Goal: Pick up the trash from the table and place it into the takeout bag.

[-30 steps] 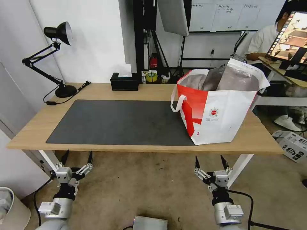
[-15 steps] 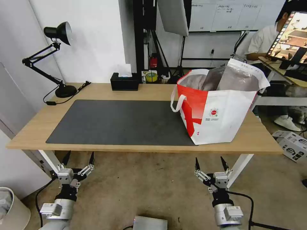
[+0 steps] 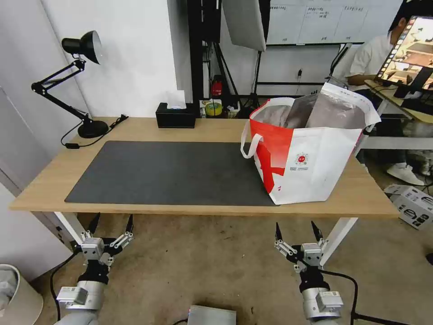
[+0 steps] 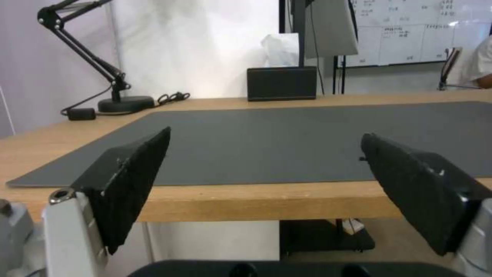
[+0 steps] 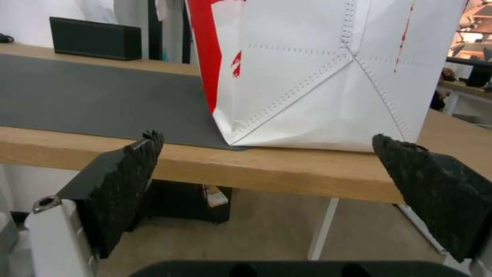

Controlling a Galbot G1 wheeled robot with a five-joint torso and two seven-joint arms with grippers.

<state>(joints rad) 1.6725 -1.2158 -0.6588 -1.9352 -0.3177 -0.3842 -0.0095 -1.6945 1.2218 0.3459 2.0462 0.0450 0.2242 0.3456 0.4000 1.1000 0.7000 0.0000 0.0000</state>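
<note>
Left hand (image 3: pixel 111 222) and right hand (image 3: pixel 295 230) spread apart, empty, in front of counter (image 3: pixel 216 128) edge. Risk: dipping hand clips edge, jolts takeout bag (image 3: pixel 311 149).

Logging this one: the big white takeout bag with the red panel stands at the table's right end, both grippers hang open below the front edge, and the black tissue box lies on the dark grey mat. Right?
Not quite. In the head view the black tissue box sits on bare light wood behind the dark grey mat, not on it. The white and red takeout bag is as you say, but the left gripper and the right gripper are open in front of the edge, not below it.
</note>
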